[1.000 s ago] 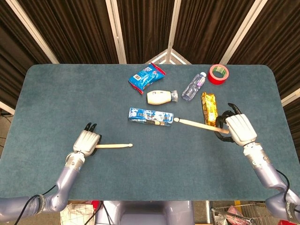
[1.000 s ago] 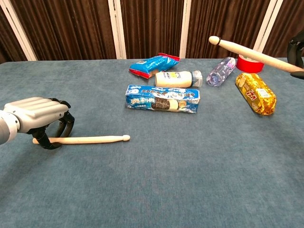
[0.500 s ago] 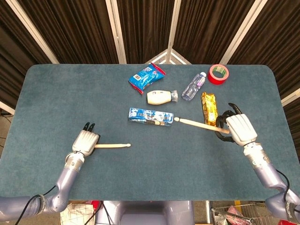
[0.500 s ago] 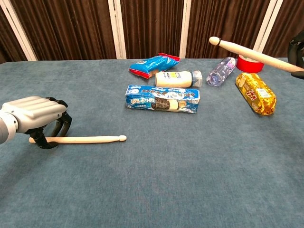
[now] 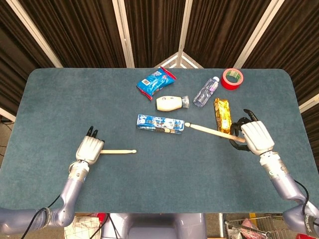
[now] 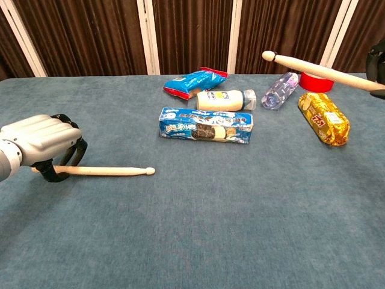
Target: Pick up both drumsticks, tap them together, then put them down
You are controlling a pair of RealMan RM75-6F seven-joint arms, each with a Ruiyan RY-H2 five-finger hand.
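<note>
holding one drumstick (image 6: 105, 171) each, the left hand (image 6: 37, 144) and right hand (image 5: 255, 137) are aiming their tips inward; the other drumstick (image 6: 319, 70) is raised.

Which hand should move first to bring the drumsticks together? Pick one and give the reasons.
Left. The right hand already holds its drumstick raised above the table. The left hand grips the other drumstick, which appears to lie low at the surface, so it probably has to lift and swing toward the raised tip.
</note>
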